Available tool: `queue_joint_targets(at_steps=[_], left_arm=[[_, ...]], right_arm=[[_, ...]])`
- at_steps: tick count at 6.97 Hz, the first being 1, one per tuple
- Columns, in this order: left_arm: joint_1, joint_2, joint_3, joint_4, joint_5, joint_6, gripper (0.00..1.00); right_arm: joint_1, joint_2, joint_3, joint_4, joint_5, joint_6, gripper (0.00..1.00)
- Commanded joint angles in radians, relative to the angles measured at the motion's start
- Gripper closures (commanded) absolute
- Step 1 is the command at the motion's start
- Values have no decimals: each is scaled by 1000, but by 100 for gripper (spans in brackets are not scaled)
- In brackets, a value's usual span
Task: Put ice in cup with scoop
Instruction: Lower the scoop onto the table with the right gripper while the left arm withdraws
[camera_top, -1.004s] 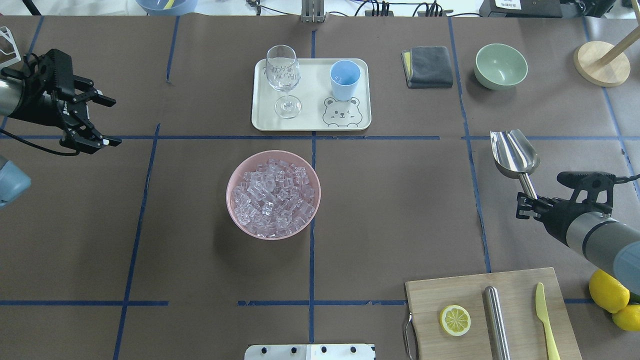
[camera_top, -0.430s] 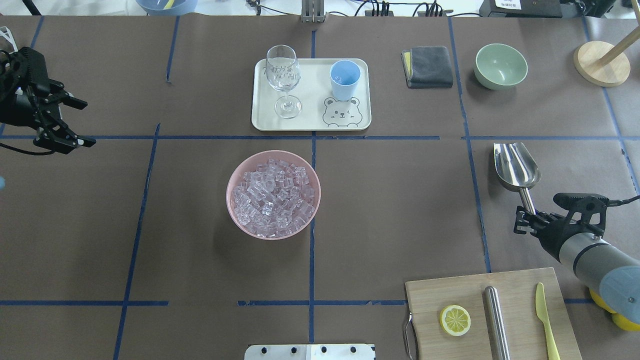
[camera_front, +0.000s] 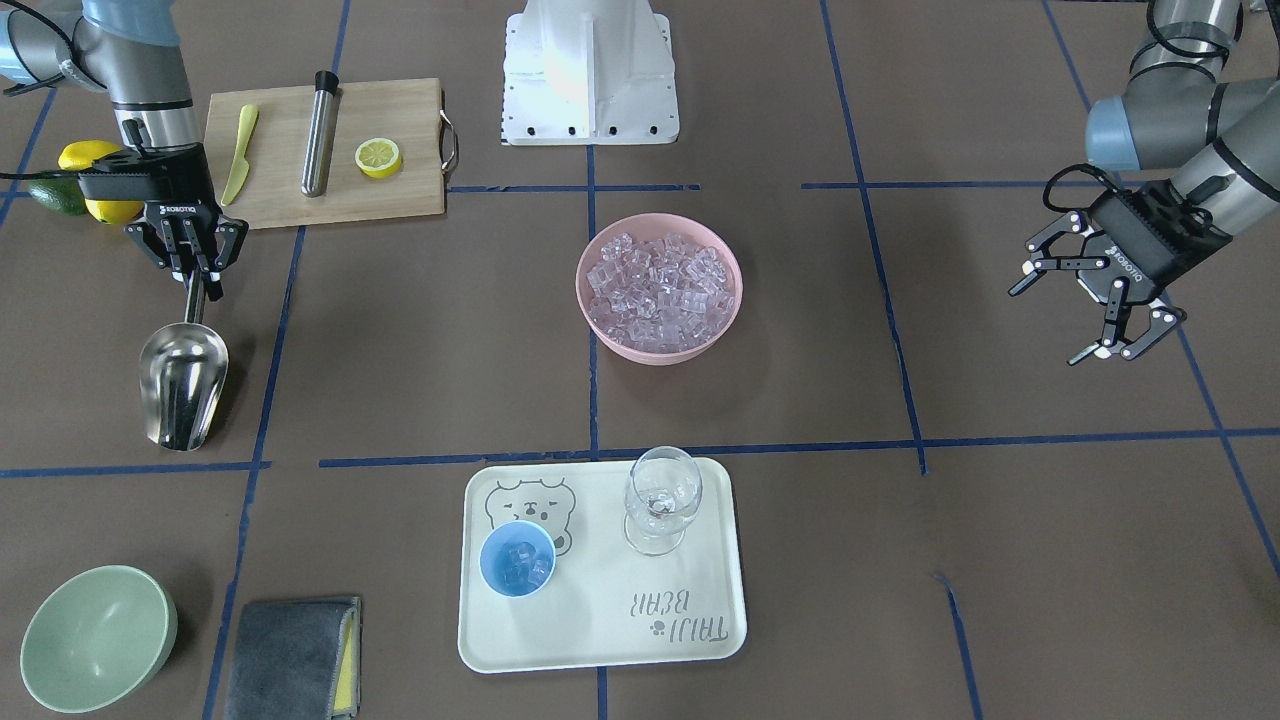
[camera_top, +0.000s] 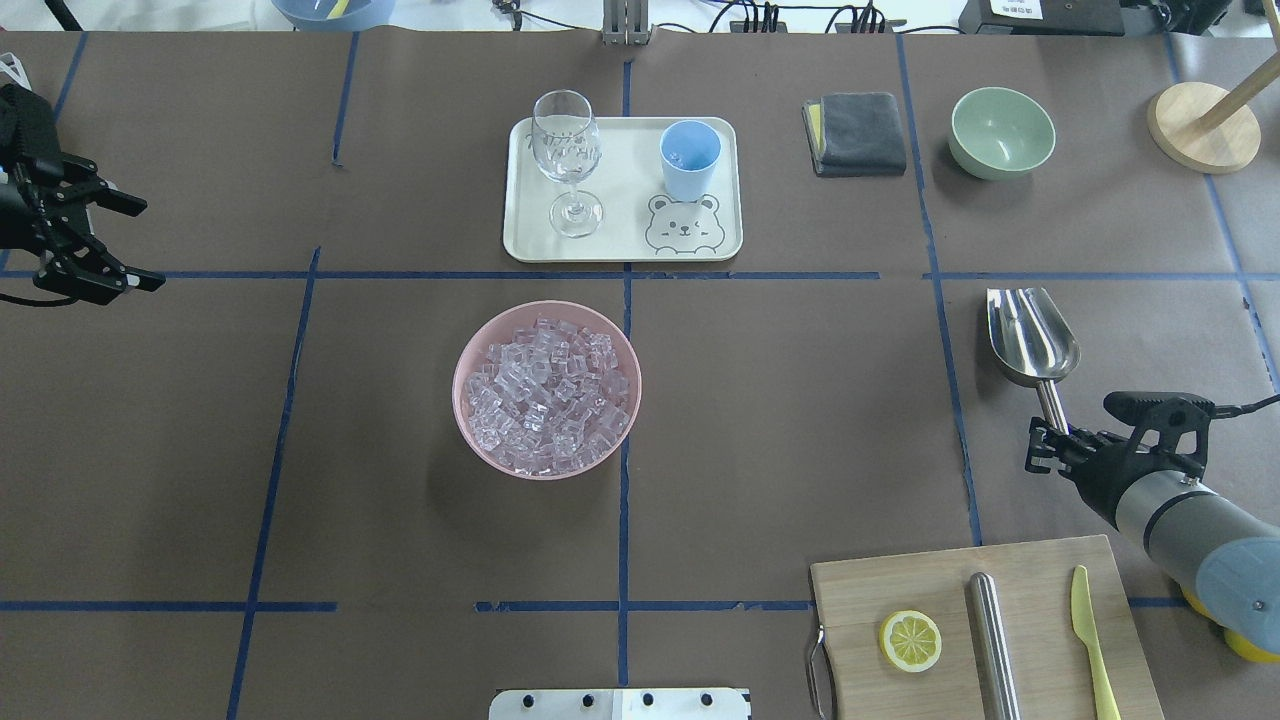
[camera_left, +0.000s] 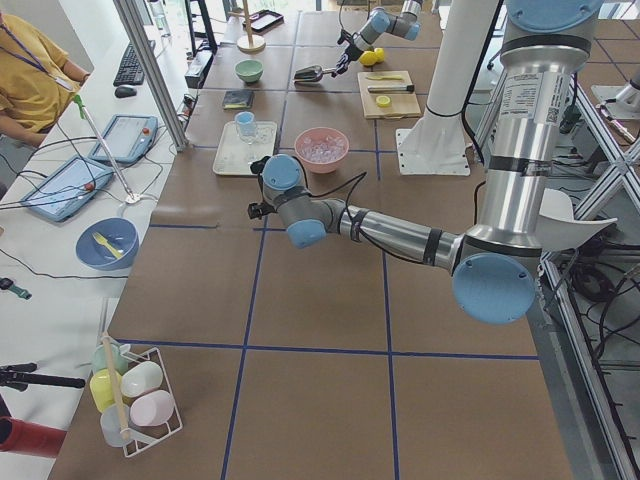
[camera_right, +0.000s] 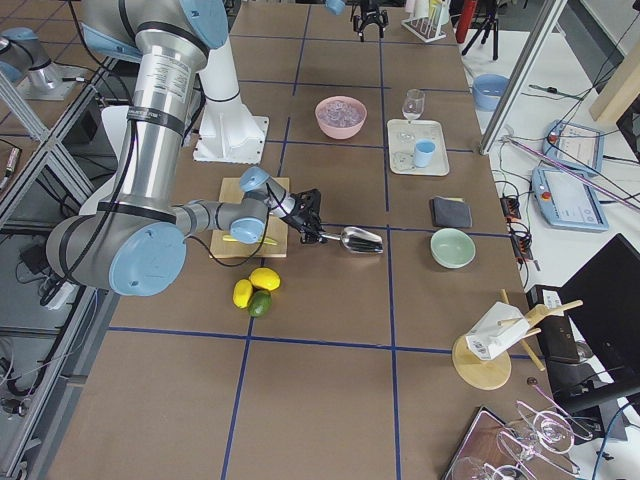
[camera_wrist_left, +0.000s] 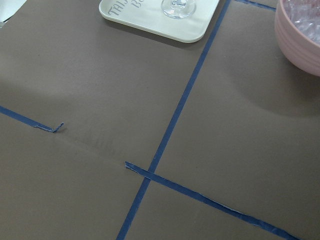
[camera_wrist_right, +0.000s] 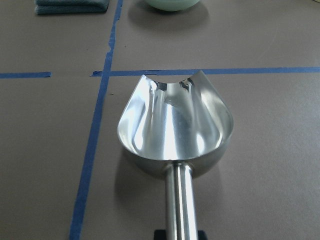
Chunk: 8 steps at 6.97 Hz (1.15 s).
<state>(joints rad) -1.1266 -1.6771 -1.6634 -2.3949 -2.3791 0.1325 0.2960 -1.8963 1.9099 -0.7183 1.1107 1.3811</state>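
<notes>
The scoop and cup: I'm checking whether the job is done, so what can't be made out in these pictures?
1. Right wrist view: the bottom edge cuts off the right gripper and its hold on the scoop.
2. Overhead view: the cup hides most of its inside behind its own wall; ice in it shows clearly only front-facing.
3. All views: whether the scoop touches the table; cannot tell.
4. Left wrist view: the right edge cuts the pink bowl.

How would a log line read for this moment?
right fingers: shut on empty scoop | left fingers: open | cup: some ice inside | pink bowl: heaped ice
</notes>
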Motion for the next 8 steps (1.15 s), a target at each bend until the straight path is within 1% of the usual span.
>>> queue_joint_targets(at_steps=[1,2,3,4,5,6,7,8], left_arm=[[-50,3,8,23,3,-1,0],[-55,5,5,61,44,-1,0],[-58,26,-1,121,113,-1,0],[-85,27,-4,207,133,-1,0],[-123,28,-6,303,155,-1,0],[-168,31,-7,360,155,2,0],[-200,33,-9,403,155,3,0],[-244,37,-15,478,155,3,0]], right_arm=[[-8,-3,-5,31,6,-4,0],[-8,-3,-5,31,15,-8,0],[-5,-4,3,33,62,-14,0],[2,-15,6,33,128,-36,0],[50,-20,17,31,217,-127,0],[159,-11,11,30,370,-198,0],[304,-3,6,17,523,-311,0],[451,-1,-8,-1,664,-414,0]])
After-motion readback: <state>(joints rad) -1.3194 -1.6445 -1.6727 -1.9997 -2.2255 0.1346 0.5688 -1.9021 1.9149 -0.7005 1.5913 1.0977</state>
